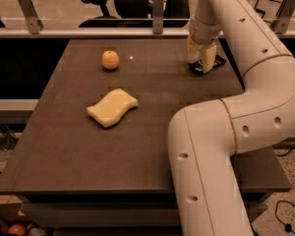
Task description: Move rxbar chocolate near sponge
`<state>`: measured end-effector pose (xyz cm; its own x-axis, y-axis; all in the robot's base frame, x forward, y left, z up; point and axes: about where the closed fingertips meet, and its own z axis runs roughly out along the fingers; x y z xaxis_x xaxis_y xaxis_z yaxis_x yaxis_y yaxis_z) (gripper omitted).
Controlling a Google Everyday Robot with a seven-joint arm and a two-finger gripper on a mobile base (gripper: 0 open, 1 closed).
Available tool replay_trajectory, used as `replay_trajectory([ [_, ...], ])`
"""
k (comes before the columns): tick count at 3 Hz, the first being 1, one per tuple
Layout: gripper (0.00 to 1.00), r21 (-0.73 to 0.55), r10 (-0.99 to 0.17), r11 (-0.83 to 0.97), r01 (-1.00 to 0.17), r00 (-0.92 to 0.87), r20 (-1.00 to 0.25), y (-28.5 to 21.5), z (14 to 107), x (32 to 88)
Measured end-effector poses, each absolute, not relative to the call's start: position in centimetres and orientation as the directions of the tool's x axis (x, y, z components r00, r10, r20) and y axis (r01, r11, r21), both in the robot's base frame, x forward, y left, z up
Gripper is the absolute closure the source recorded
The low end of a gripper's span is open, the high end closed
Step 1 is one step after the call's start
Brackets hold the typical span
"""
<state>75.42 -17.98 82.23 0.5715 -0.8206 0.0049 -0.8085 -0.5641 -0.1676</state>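
The rxbar chocolate (pixel 217 63) is a small flat black wrapper lying on the table at the far right. My gripper (pixel 201 65) is down on it from above and covers most of it; only its right end and near edge show. The sponge (pixel 112 107) is a pale yellow wavy-edged block lying at the table's middle left, well apart from the bar and the gripper.
A round orange fruit (pixel 110 59) sits at the far left of the dark brown table (pixel 78 156). My white arm (pixel 221 146) bends across the right side of the table. A metal rail (pixel 88 32) and office chairs stand behind the far edge.
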Motion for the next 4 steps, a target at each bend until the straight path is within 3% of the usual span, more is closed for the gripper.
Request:
replay_trajectory([
  [2,0.14,-0.168,-0.821,-0.564,-0.809,0.571,0.005,-18.0,82.3,75.4],
  [3,0.00,-0.168,-0.821,-0.564,-0.808,0.571,0.005,-18.0,82.3,75.4],
  [4,0.00,-0.193,-0.807,-0.586,-0.787,0.589,0.051,-18.6,85.4,74.9],
])
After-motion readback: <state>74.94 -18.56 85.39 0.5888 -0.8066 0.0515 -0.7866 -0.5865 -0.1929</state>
